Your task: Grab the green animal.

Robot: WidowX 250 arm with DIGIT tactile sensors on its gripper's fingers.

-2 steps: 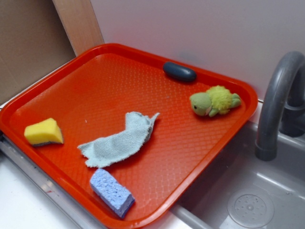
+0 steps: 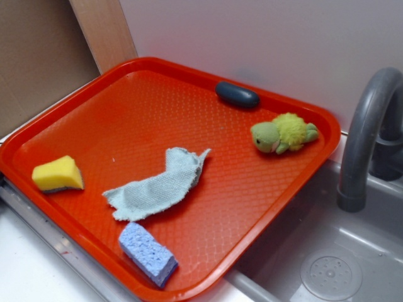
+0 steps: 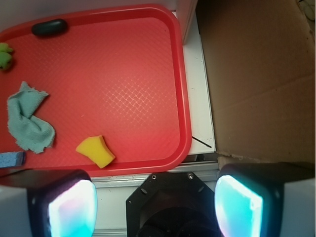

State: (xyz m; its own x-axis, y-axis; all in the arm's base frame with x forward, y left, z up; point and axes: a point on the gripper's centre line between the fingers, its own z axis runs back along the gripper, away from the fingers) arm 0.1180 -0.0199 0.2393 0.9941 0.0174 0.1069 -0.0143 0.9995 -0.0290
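The green animal (image 2: 284, 133), a small plush with a pale green head and fuzzy yellow-green body, lies on its side near the right rear corner of the red tray (image 2: 75, 107). In the wrist view only a sliver of the green animal (image 3: 5, 55) shows at the left edge. My gripper (image 3: 157, 205) is open, its two glowing pads far apart with nothing between them. It hangs high over the counter beside the tray, far from the toy. The exterior view does not show the gripper.
On the tray lie a dark blue oval object (image 2: 237, 94), a pale grey-green rag (image 2: 157, 185), a yellow sponge (image 2: 58, 174) and a blue sponge (image 2: 148, 253). A grey faucet (image 2: 365, 135) and sink (image 2: 327, 264) stand right of the tray. Cardboard (image 3: 261, 74) borders the counter.
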